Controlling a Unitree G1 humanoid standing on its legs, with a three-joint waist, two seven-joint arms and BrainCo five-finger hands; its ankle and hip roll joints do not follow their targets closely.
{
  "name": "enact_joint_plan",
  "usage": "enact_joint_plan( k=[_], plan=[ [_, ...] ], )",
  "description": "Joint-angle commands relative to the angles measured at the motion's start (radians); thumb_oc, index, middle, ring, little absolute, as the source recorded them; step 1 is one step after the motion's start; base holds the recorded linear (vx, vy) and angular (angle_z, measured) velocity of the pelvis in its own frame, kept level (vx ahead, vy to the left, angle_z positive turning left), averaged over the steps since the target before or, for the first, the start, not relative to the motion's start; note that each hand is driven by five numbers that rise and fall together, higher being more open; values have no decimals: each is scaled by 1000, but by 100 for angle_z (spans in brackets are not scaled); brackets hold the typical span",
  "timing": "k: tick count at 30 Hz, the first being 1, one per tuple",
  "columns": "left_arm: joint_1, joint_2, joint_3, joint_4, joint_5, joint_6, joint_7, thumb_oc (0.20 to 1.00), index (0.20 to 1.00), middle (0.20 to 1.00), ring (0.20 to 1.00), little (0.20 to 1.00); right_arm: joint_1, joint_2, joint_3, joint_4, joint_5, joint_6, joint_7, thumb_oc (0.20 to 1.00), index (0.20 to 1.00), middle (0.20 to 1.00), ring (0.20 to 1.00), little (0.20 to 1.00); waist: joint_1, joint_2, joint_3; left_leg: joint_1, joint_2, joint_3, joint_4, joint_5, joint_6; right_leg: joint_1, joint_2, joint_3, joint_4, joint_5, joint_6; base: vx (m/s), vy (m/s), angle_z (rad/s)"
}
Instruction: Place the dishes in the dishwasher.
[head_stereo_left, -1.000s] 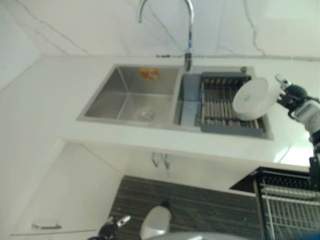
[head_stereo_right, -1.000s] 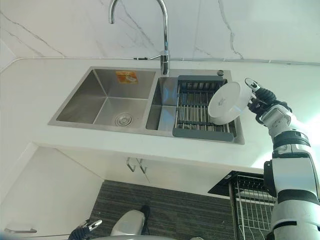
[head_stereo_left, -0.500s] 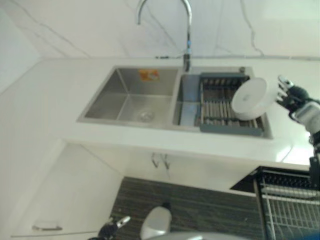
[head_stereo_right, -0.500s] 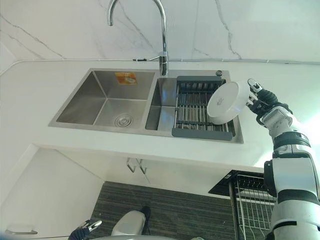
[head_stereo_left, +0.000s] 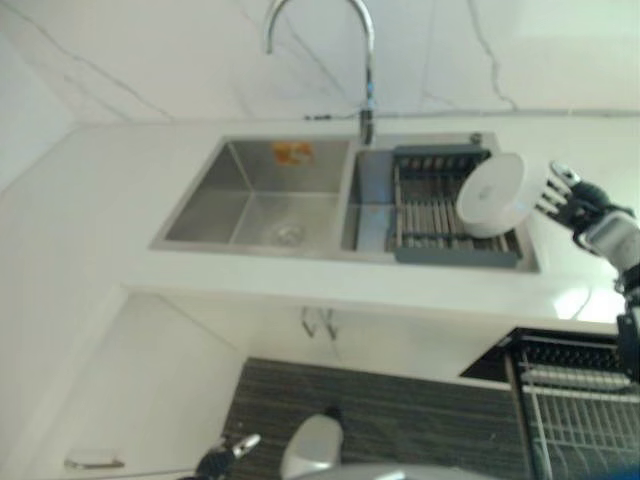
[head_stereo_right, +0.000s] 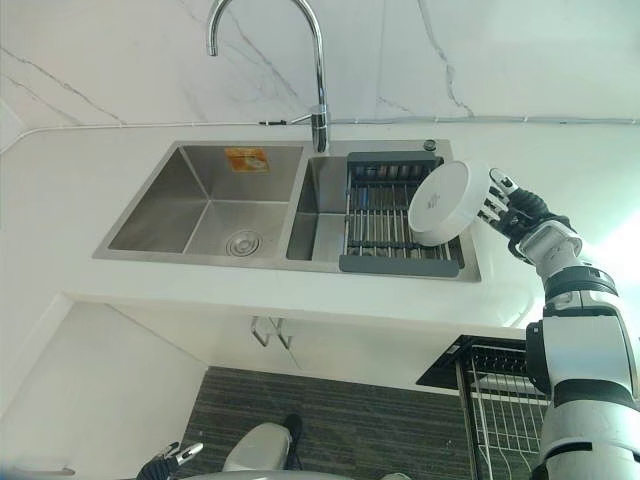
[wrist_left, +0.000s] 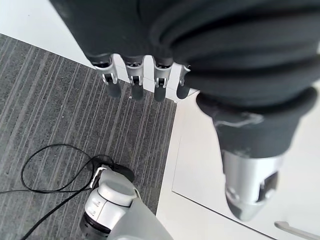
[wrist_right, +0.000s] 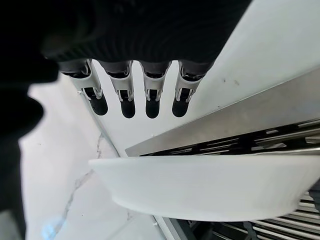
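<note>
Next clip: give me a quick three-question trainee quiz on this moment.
1. True or false: the right hand is curled into a fist.
2. The bowl is over: A) the left basin; B) the rack in the right basin; C) the dishwasher basket.
3. Fill in: the left hand hangs, fingers straight, above the grey striped ____.

Key: 1 false, its fingers are straight; 2 B; 3 floor.

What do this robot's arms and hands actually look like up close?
The right arm is built of silver-grey rounded segments with black bands at the joints. Each hand, the right hand and the left hand, has a row of silver fingers with dark tips and a thumb set apart, and a dark ribbed cover over its back and wrist.
</note>
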Motion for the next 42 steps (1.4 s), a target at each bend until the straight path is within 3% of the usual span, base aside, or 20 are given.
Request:
enact_joint_plan(
  k=[1,19,20,21,24,32,42],
  plan=[
    [-23,30,-43,19,-39,-28,3,1000,1000,1000,1000,1000,-43,-8,-20,-11,27,-19,42,1000,1000,1000,1000,1000,23,-22,-24,-36,70,66,72,-75,-60,-50,-16,64,19,-51,-6,0,0,0],
    [-27,37,-45,9,-35,-13,-3,1000,1000,1000,1000,1000,-72,-6,17,2,-23,-7,58,1000,1000,1000,1000,1000,30,-24,-21,-34,67,62,72,-74,-59,-48,-15,63,19,-51,-7,0,0,0],
    [-20,41,-57,-38,-45,26,18,1000,1000,1000,1000,1000,-78,2,29,0,-21,-7,47,1000,1000,1000,1000,1000,31,-22,-22,-32,66,62,72,-73,-60,-46,-14,63,19,-50,-6,68,-9,0],
    [-33,60,-75,-99,-63,105,48,1000,1000,1000,1000,1000,-111,7,54,4,-9,15,19,1000,1000,1000,1000,1000,33,-24,-32,-28,67,64,72,-73,-60,-42,-13,60,19,-51,-9,89,-15,-1],
    [-66,50,-91,-90,-68,145,85,1000,1000,1000,1000,1000,-163,-9,73,32,-11,64,18,1000,1000,1000,1000,1000,34,-33,-48,-24,74,61,72,-75,-64,-36,-8,55,19,-56,-14,94,-37,1],
    [-103,19,-100,-2,-57,96,101,1000,1000,1000,1000,1000,-127,24,61,4,-17,34,5,1000,1000,1000,1000,1000,33,-48,-39,-30,76,51,72,-72,-66,-33,-1,49,19,-57,-16,25,-31,2],
    [-119,11,-90,45,-35,82,112,1000,1000,1000,1000,1000,-105,50,59,0,-11,35,-25,1000,1000,1000,1000,1000,38,-63,-40,-24,76,45,72,-76,-60,-17,7,47,19,-64,-16,46,-25,5]
  ],
)
